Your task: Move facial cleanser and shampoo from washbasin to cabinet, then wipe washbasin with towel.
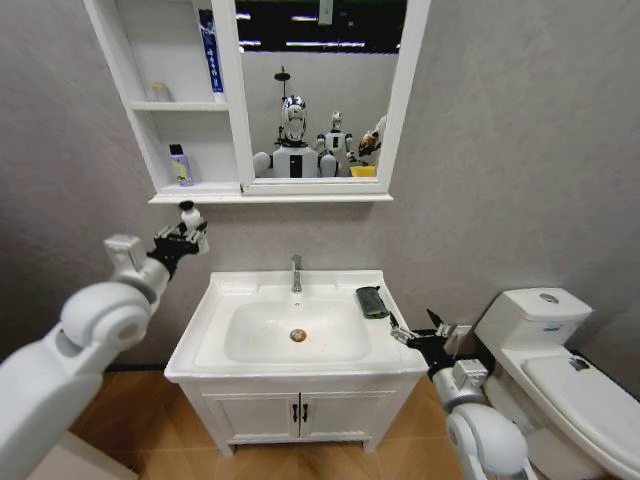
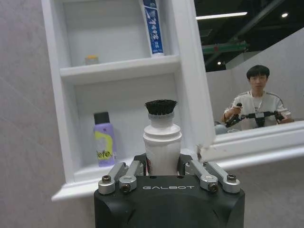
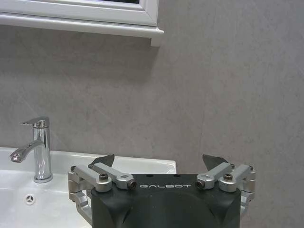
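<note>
Our left gripper (image 1: 186, 232) grasps a white bottle (image 2: 161, 142) below the cabinet (image 1: 180, 105); our right gripper (image 1: 418, 332), fingers released, hovers by the washbasin's (image 1: 215, 300) right edge.

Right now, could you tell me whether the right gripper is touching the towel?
Apart. The head view shows the right gripper, jaws open, beside the washbasin's right edge, with bare counter between it and the towel.

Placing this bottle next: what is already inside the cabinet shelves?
In the cabinet: a purple bottle on the lower shelf, a blue tube and small jar above. The held bottle in the left gripper covers part of the lower shelf.
</note>
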### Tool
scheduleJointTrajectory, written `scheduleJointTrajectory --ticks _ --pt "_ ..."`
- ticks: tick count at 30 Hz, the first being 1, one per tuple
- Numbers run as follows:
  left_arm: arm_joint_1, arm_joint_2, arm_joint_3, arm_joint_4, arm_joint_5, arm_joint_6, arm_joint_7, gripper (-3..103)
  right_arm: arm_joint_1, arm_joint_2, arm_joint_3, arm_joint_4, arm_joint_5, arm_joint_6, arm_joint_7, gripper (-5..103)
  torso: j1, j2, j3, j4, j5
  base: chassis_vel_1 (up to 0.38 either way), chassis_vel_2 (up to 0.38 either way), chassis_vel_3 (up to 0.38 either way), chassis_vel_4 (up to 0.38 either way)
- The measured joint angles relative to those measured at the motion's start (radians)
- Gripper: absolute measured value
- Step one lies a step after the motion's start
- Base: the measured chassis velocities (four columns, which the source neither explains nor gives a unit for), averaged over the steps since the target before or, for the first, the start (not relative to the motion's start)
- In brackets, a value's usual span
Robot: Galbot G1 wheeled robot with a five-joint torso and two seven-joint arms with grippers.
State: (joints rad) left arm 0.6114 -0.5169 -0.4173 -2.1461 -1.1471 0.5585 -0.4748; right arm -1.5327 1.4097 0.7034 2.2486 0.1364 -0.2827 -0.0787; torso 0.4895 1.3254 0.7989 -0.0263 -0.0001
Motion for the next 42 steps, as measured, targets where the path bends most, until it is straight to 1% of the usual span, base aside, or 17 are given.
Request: scheduleJointTrajectory --ticks 1,3,4,6,7,11,13,15,18,21,22,24,28,35,37,38,42 --pt "-0.072 0.017 0.018 0.037 -0.029 0.015 0.013 32 0.002 0.003 -0.001 0.003 -0.003 -0.001 -0.002 100 0.000 0.000 0.000 0.0000 -0.0009 0.000 0.000 0.000 0.000" --pt "-0.182 0.036 0.049 0.079 -0.091 0.040 0.023 32 0.012 0.006 -0.003 0.010 -0.003 -0.010 -0.004 100 0.000 0.000 0.000 0.0001 0.0001 0.000 0.000 0.000 0.000" --pt "-0.182 0.036 0.049 0.079 -0.091 0.040 0.023 32 0.012 0.006 -0.003 0.010 -0.003 -0.010 -0.004 100 0.000 0.000 0.000 0.0001 0.0001 0.000 0.000 0.000 0.000" --pt "-0.272 0.042 0.092 0.109 -0.128 0.056 0.030 32 0.021 0.004 -0.005 0.012 -0.002 -0.017 -0.003 100 0.000 0.000 0.000 0.0003 -0.0004 0.000 0.000 0.000 0.000" --pt "-0.272 0.042 0.092 0.109 -0.128 0.056 0.030 32 0.021 0.004 -0.005 0.012 -0.002 -0.017 -0.003 100 0.000 0.000 0.000 0.0003 -0.0004 0.000 0.000 0.000 0.000" --pt "-0.402 0.002 0.208 0.155 -0.162 0.070 0.026 32 0.022 -0.004 -0.007 0.016 0.000 -0.023 -0.002 100 0.000 0.000 0.000 0.0002 -0.0004 0.000 0.000 0.000 0.000" --pt "-0.426 -0.013 0.237 0.171 -0.163 0.070 0.023 32 0.019 -0.006 -0.007 0.018 0.000 -0.024 -0.001 100 0.000 0.000 0.000 0.0001 0.0001 0.000 0.000 0.000 0.000" --pt "-0.471 -0.049 0.295 0.224 -0.141 0.066 0.025 32 0.013 -0.009 -0.003 0.024 0.001 -0.025 -0.001 100 0.000 0.000 0.000 0.0000 -0.0004 0.000 0.000 0.000 0.000" --pt "-0.494 -0.070 0.323 0.260 -0.114 0.059 0.037 32 0.009 -0.011 0.000 0.028 0.003 -0.026 0.000 100 0.000 0.000 0.000 -0.0001 -0.0003 0.000 0.000 0.000 0.000" --pt "-0.543 -0.123 0.375 0.356 -0.054 0.049 0.059 32 0.001 -0.018 0.011 0.038 0.012 -0.029 0.002 100 0.000 0.000 0.000 0.0001 -0.0005 0.000 0.000 0.000 0.000" --pt "-0.543 -0.123 0.375 0.356 -0.054 0.049 0.059 32 0.001 -0.018 0.011 0.038 0.012 -0.029 0.002 100 0.000 0.000 0.000 0.0001 -0.0005 0.000 0.000 0.000 0.000" --pt "-0.576 -0.155 0.392 0.425 -0.008 0.038 0.082 32 -0.003 -0.020 0.012 0.038 0.014 -0.029 0.004 100 0.000 0.000 0.000 0.0001 0.0000 0.000 0.000 0.000 0.000" --pt "-0.630 -0.190 0.422 0.512 0.040 0.028 0.113 32 -0.012 -0.015 0.011 0.039 0.013 -0.029 0.005 100 0.000 0.000 0.000 0.0001 -0.0002 0.000 0.000 0.000 0.000" --pt "-0.684 -0.244 0.458 0.578 0.072 0.030 0.137 32 -0.015 -0.014 0.011 0.036 0.011 -0.026 0.005 100 0.000 0.000 0.000 0.0002 0.0000 0.000 0.000 0.000 0.000" --pt "-0.704 -0.283 0.473 0.627 0.106 0.027 0.155 32 -0.019 -0.014 0.011 0.036 0.011 -0.025 0.005 100 0.000 0.000 0.000 0.0000 -0.0001 0.000 0.000 0.000 0.000" --pt "-0.704 -0.283 0.473 0.627 0.106 0.027 0.155 32 -0.019 -0.014 0.011 0.036 0.011 -0.025 0.005 100 0.000 0.000 0.000 0.0000 -0.0001 0.000 0.000 0.000 0.000" --pt "-0.717 -0.316 0.498 0.689 0.147 -0.005 0.181 32 -0.022 -0.015 0.013 0.033 0.011 -0.021 0.004 100 0.000 0.000 0.000 0.0001 -0.0003 0.000 0.000 0.000 0.000"
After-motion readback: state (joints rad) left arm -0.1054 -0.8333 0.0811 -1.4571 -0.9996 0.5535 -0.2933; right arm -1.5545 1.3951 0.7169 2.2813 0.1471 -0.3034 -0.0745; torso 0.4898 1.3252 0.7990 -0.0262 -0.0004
